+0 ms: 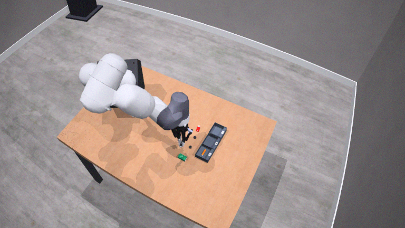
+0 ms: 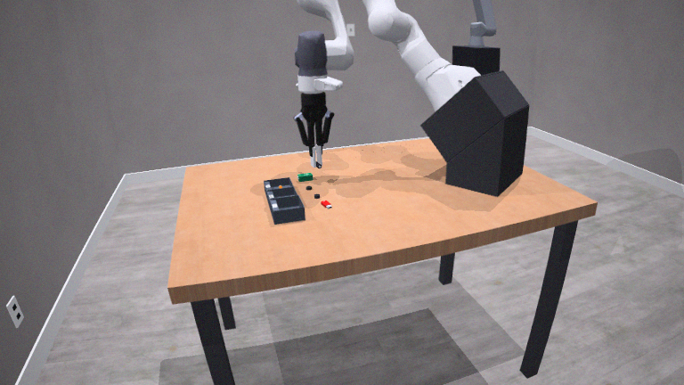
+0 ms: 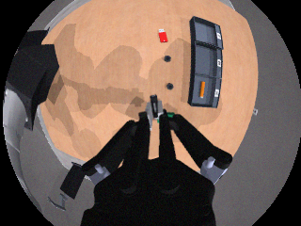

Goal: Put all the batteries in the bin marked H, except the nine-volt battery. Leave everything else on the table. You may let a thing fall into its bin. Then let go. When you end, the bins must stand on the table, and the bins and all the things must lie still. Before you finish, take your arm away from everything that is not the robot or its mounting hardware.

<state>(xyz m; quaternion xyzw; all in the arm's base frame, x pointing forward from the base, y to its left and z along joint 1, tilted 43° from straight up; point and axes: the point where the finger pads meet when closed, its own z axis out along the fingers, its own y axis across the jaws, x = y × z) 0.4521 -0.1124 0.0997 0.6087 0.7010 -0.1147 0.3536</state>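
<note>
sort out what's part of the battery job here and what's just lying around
Job:
- pincer, shut on a slim grey cell
- three-part bin
- orange piece in its end compartment
- perhaps the two black discs

Likely just lying about:
- red stick
- green board

From above, the white arm (image 1: 119, 94) reaches across the wooden tabletop (image 1: 232, 183) with the gripper (image 1: 181, 144) pointing down, pinched on a small silvery cylinder. Just past it sit two tiny black discs (image 1: 194, 137), a little red thing (image 1: 198, 128) and a green block (image 1: 182, 157). A dark three-compartment bin (image 1: 210, 145) lies nearby with an orange item (image 1: 203, 152) in its near-end slot.
</note>
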